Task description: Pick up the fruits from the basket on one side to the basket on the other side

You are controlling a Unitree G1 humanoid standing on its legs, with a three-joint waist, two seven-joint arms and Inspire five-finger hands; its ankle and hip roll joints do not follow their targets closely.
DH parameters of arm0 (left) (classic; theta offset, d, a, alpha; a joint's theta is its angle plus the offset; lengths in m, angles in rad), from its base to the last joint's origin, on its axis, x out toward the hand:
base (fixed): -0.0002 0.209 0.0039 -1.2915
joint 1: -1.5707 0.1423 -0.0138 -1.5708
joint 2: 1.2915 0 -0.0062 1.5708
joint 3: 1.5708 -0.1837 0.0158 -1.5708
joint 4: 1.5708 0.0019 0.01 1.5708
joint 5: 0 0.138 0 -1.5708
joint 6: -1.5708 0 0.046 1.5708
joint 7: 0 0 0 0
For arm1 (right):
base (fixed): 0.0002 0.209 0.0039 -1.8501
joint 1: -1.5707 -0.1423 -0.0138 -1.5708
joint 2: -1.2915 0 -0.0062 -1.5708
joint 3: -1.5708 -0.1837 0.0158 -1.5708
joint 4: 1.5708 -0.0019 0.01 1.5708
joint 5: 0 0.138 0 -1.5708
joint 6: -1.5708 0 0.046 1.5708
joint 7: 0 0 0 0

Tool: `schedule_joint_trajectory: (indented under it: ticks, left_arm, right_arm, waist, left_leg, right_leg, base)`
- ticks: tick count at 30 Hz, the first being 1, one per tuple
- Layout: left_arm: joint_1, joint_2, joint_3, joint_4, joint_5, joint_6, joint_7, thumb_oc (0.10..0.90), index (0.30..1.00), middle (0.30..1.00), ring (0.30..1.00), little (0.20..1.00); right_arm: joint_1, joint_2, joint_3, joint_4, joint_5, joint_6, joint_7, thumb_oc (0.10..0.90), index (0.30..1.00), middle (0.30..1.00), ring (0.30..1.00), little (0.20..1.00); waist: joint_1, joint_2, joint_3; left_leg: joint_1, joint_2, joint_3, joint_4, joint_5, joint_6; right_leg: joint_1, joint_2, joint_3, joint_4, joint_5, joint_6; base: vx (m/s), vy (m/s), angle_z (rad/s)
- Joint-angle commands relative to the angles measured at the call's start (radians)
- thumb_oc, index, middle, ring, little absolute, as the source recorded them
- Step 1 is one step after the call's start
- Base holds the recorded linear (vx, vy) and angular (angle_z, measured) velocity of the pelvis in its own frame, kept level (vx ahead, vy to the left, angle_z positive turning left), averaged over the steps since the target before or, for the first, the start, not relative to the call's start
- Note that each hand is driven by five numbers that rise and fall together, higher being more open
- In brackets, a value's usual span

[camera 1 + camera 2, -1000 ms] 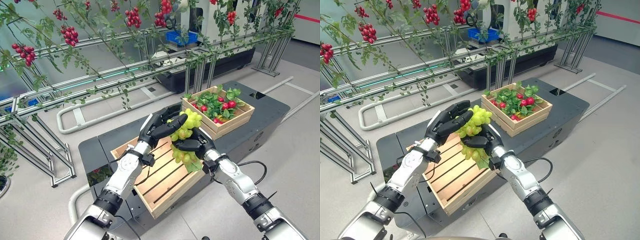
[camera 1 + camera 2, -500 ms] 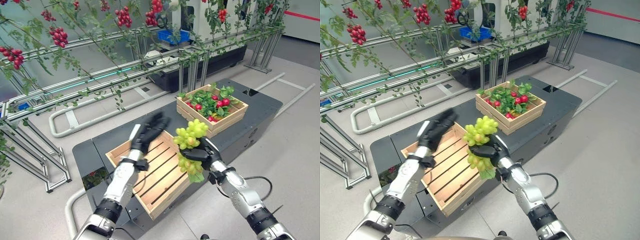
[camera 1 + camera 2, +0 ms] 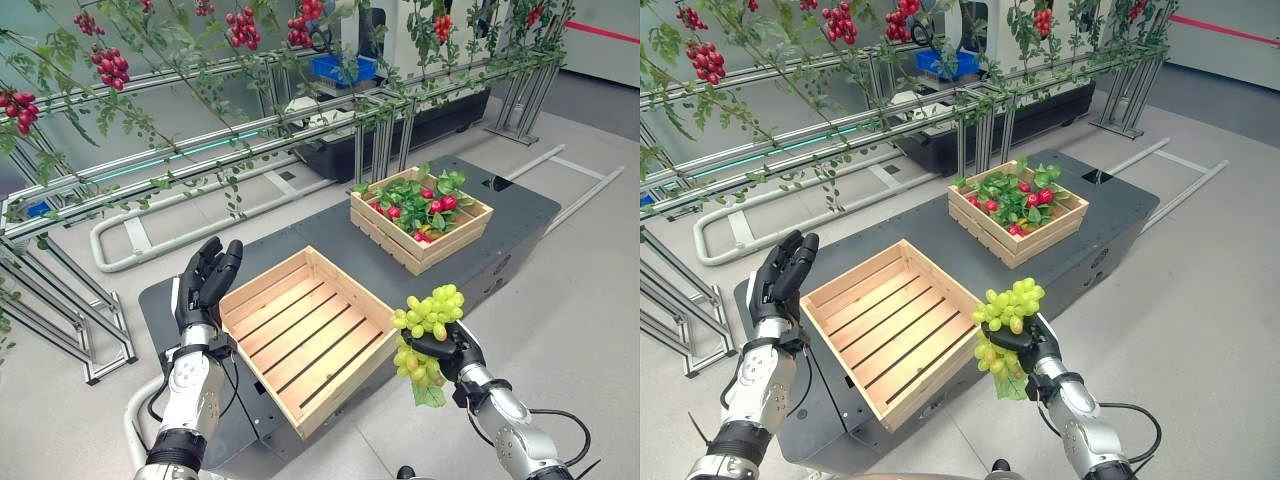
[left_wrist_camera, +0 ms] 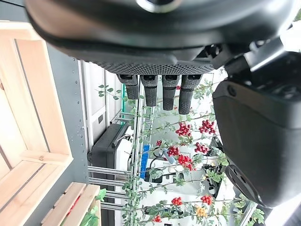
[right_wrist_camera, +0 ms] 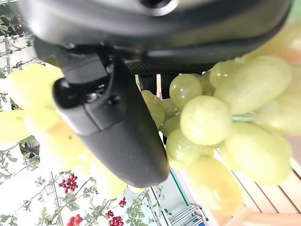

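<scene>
Green grape bunch [image 3: 428,322] is hanging in the right hand [image 3: 452,350], whose fingers are curling round the stem; the bunch is sitting off the near right corner of the slatted wooden crate [image 3: 302,333], outside it. Left hand [image 3: 205,285] is standing upright just left of that crate, fingers straight, holding nothing. Far right on the dark counter [image 3: 500,215], a second crate [image 3: 420,215] is carrying red fruit and green leaves.
</scene>
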Motion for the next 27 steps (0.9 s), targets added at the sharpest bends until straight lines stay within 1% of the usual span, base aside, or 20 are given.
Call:
schedule_joint_trajectory:
  ticks: [1, 3, 4, 7, 9, 12, 13, 14, 15, 16, 17, 18, 20, 21, 22, 23, 24, 25, 26, 27]
  left_arm:
    - [-0.111, 0.037, -0.019, -0.054, 0.03, -0.166, -0.016, 0.8, 0.9, 0.9, 0.9, 0.9]
    - [-0.093, 0.02, -0.025, -0.067, 0.021, -0.162, -0.059, 0.8, 0.9, 0.9, 0.9, 0.9]
    - [-0.093, 0.02, -0.025, -0.067, 0.021, -0.162, -0.06, 0.8, 0.9, 0.9, 0.9, 0.9]
    - [-0.026, -0.002, -0.035, -0.107, 0.019, -0.138, -0.106, 0.8, 0.9, 0.9, 0.9, 0.9]
    - [-0.003, -0.01, -0.038, -0.119, 0.025, -0.125, -0.102, 0.8, 0.9, 0.9, 0.9, 0.9]
    - [0.04, -0.021, -0.04, -0.121, -0.014, -0.105, -0.102, 0.8, 0.9, 0.9, 0.9, 0.9]
    - [0.062, -0.028, -0.032, -0.111, -0.041, -0.102, -0.114, 0.8, 0.9, 0.9, 0.9, 0.9]
    - [0.079, -0.029, -0.026, -0.11, -0.048, -0.105, -0.132, 0.8, 0.9, 0.9, 0.9, 0.9]
    - [0.083, -0.028, -0.026, -0.111, -0.047, -0.108, -0.135, 0.8, 0.9, 0.9, 0.9, 0.9]
    - [0.095, -0.026, -0.028, -0.117, -0.045, -0.113, -0.137, 0.8, 0.9, 0.9, 0.9, 0.9]
    - [0.097, -0.026, -0.029, -0.118, -0.047, -0.119, -0.13, 0.8, 0.9, 0.9, 0.9, 0.9]
    - [0.108, -0.032, -0.021, -0.12, -0.061, -0.144, -0.125, 0.8, 0.9, 0.9, 0.9, 0.9]
    - [0.117, -0.036, -0.018, -0.132, -0.051, -0.159, -0.095, 0.8, 0.9, 0.9, 0.9, 0.9]
    - [0.123, -0.03, -0.021, -0.177, -0.016, -0.175, -0.058, 0.8, 0.9, 0.9, 0.9, 0.9]
    - [0.118, -0.024, -0.022, -0.185, 0.005, -0.17, -0.056, 0.8, 0.9, 0.9, 0.9, 0.9]
    - [0.103, -0.016, -0.028, -0.18, 0.026, -0.166, -0.06, 0.8, 0.9, 0.9, 0.9, 0.9]
    - [0.103, -0.016, -0.028, -0.18, 0.027, -0.166, -0.06, 0.8, 0.9, 0.9, 0.9, 0.9]
    - [0.083, -0.005, -0.039, -0.173, 0.07, -0.146, -0.039, 0.8, 0.9, 0.9, 0.9, 0.9]
    - [0.075, 0.004, -0.048, -0.165, 0.085, -0.144, -0.027, 0.8, 0.9, 0.9, 0.9, 0.9]
    - [0.073, 0.006, -0.05, -0.162, 0.086, -0.144, -0.027, 0.8, 0.9, 0.9, 0.9, 0.9]
  right_arm:
    - [-0.123, 0.038, -0.092, -0.072, 0.042, -0.189, 0.048, 0.4, 0.3, 0.3, 0.3, 0.3]
    - [-0.117, 0.052, -0.108, -0.077, 0.045, -0.199, 0.025, 0.4, 0.3, 0.3, 0.3, 0.3]
    - [-0.117, 0.052, -0.108, -0.077, 0.045, -0.199, 0.024, 0.4, 0.3, 0.3, 0.3, 0.3]
    - [-0.086, 0.082, -0.129, -0.091, 0.063, -0.215, -0.003, 0.4, 0.3, 0.3, 0.3, 0.3]
    - [-0.074, 0.091, -0.135, -0.098, 0.065, -0.215, -0.011, 0.4, 0.3, 0.3, 0.3, 0.3]
    - [-0.049, 0.104, -0.147, -0.107, 0.071, -0.22, -0.025, 0.4, 0.3, 0.3, 0.3, 0.3]
    - [-0.036, 0.109, -0.158, -0.109, 0.072, -0.225, -0.025, 0.4, 0.3, 0.3, 0.3, 0.3]
    - [-0.026, 0.107, -0.174, -0.119, 0.072, -0.223, -0.015, 0.4, 0.3, 0.3, 0.3, 0.3]
    - [-0.024, 0.106, -0.178, -0.121, 0.069, -0.222, -0.012, 0.4, 0.3, 0.3, 0.3, 0.3]
    - [-0.02, 0.094, -0.19, -0.123, 0.071, -0.219, 0.002, 0.4, 0.3, 0.3, 0.3, 0.3]
    - [-0.022, 0.083, -0.197, -0.117, 0.079, -0.218, 0.013, 0.4, 0.3, 0.3, 0.3, 0.3]
    - [-0.048, 0.042, -0.206, -0.102, 0.109, -0.209, 0.027, 0.4, 0.3, 0.3, 0.3, 0.3]
    - [-0.073, 0.021, -0.201, -0.098, 0.122, -0.194, 0.048, 0.4, 0.3, 0.3, 0.3, 0.3]
    - [-0.134, -0.004, -0.163, -0.092, 0.134, -0.216, 0.052, 0.4, 0.3, 0.3, 0.3, 0.3]
    - [-0.153, -0.004, -0.146, -0.089, 0.122, -0.236, 0.038, 0.4, 0.3, 0.3, 0.3, 0.3]
    - [-0.159, 0.003, -0.13, -0.1, 0.102, -0.255, -0.005, 0.4, 0.3, 0.3, 0.3, 0.3]
    - [-0.159, 0.003, -0.13, -0.1, 0.101, -0.255, -0.006, 0.4, 0.3, 0.3, 0.3, 0.3]
    - [-0.154, 0.016, -0.121, -0.122, 0.101, -0.25, -0.027, 0.4, 0.3, 0.3, 0.3, 0.3]
    - [-0.145, 0.023, -0.116, -0.127, 0.091, -0.257, -0.014, 0.4, 0.3, 0.3, 0.3, 0.3]
    - [-0.143, 0.025, -0.115, -0.127, 0.086, -0.261, -0.012, 0.4, 0.3, 0.3, 0.3, 0.3]
  waist:
    - [-0.024, -0.004, -0.02]
    - [-0.025, -0.007, -0.02]
    - [-0.024, -0.007, -0.02]
    - [-0.026, -0.01, -0.011]
    - [-0.028, -0.012, -0.008]
    - [-0.037, -0.019, -0.002]
    - [-0.047, -0.026, 0.001]
    - [-0.056, -0.04, 0.008]
    - [-0.058, -0.044, 0.01]
    - [-0.055, -0.061, 0.024]
    - [-0.05, -0.069, 0.035]
    - [-0.021, -0.071, 0.062]
    - [0.002, -0.061, 0.072]
    - [0.042, -0.039, 0.087]
    - [0.054, -0.035, 0.089]
    - [0.055, -0.027, 0.087]
    - [0.055, -0.027, 0.086]
    - [0.042, -0.018, 0.076]
    - [0.036, -0.014, 0.068]
    - [0.035, -0.014, 0.066]
  left_leg:
    - [0.018, -0.015, -0.008, 0.009, -0.118, 0.026]
    - [0.018, -0.013, -0.004, 0.009, -0.119, 0.027]
    - [0.018, -0.013, -0.003, 0.009, -0.119, 0.027]
    - [0.017, -0.012, 0.008, 0.009, -0.121, 0.029]
    - [0.018, -0.01, 0.017, 0.009, -0.121, 0.03]
    - [0.027, -0.006, 0.035, 0.009, -0.121, 0.033]
    - [0.037, -0.001, 0.046, 0.009, -0.119, 0.034]
    - [0.039, 0.009, 0.061, 0.046, -0.117, 0.028]
    - [0.031, 0.013, 0.064, 0.07, -0.123, 0.026]
    - [-0.026, 0.033, 0.042, 0.224, -0.131, 0.018]
    - [-0.055, 0.032, 0.015, 0.284, -0.138, 0.021]
    - [-0.12, -0.042, -0.143, 0.368, -0.183, 0.055]
    - [-0.125, -0.1, -0.258, 0.322, -0.196, 0.07]
    - [-0.141, -0.168, -0.409, 0.202, -0.148, 0.076]
    - [-0.149, -0.185, -0.42, 0.211, -0.157, 0.084]
    - [-0.153, -0.192, -0.411, 0.211, -0.167, 0.095]
    - [-0.153, -0.191, -0.411, 0.21, -0.167, 0.095]
    - [-0.133, -0.188, -0.394, 0.166, -0.158, 0.105]
    - [-0.121, -0.187, -0.392, 0.13, -0.149, 0.108]
    - [-0.118, -0.187, -0.391, 0.121, -0.145, 0.108]
  right_leg:
    - [0.085, -0.019, -0.031, 0.006, -0.124, -0.007]
    - [0.082, -0.019, -0.03, 0.006, -0.122, -0.006]
    - [0.081, -0.019, -0.03, 0.006, -0.122, -0.006]
    - [0.073, -0.015, -0.023, 0.006, -0.119, -0.006]
    - [0.071, -0.013, -0.018, 0.006, -0.118, -0.007]
    - [0.071, -0.002, -0.002, 0.006, -0.119, -0.014]
    - [0.075, 0.012, 0.023, 0.006, -0.122, -0.025]
    - [0.077, 0.029, 0.061, 0.006, -0.118, -0.043]
    - [0.076, 0.032, 0.07, 0.006, -0.116, -0.047]
    - [0.075, 0.04, 0.093, 0.006, -0.107, -0.067]
    - [0.072, 0.042, 0.103, 0.009, -0.102, -0.073]
    - [0.051, 0.047, 0.168, 0.039, -0.102, -0.076]
    - [0.041, 0.056, 0.21, 0.058, -0.103, -0.074]
    - [0.018, 0.083, 0.265, 0.075, -0.109, -0.076]
    - [0.006, 0.081, 0.276, 0.083, -0.113, -0.072]
    - [-0.011, 0.075, 0.271, 0.095, -0.118, -0.063]
    - [-0.012, 0.076, 0.271, 0.097, -0.118, -0.063]
    - [-0.033, 0.067, 0.264, 0.092, -0.107, -0.046]
    - [-0.038, 0.066, 0.266, 0.078, -0.094, -0.04]
    - [-0.038, 0.066, 0.267, 0.075, -0.092, -0.038]
  base:
    - [0.0, 0.0, 0.0]
    - [0.01, -0.016, 0.0]
    - [0.03, -0.046, -0.04]
    - [0.02, -0.069, -0.06]
    - [0.01, -0.087, -0.12]
    - [0.02, -0.107, -0.08]
    - [0.04, -0.202, 0.03]
    - [0.02, -0.208, 0.06]
    - [-0.03, -0.217, -0.01]
    - [-0.07, -0.152, -0.11]
    - [-0.15, -0.08, -0.28]
    - [-0.12, 0.044, -0.29]
    - [-0.12, 0.118, -0.63]
    - [-0.17, 0.164, -1.27]
    - [-0.22, 0.219, -2.11]
    - [-0.11, 0.131, -1.87]
    - [-0.14, 0.168, -2.26]
    - [-0.11, 0.123, -1.55]
    - [-0.12, 0.13, -1.08]
    - [-0.07, 0.096, -0.37]
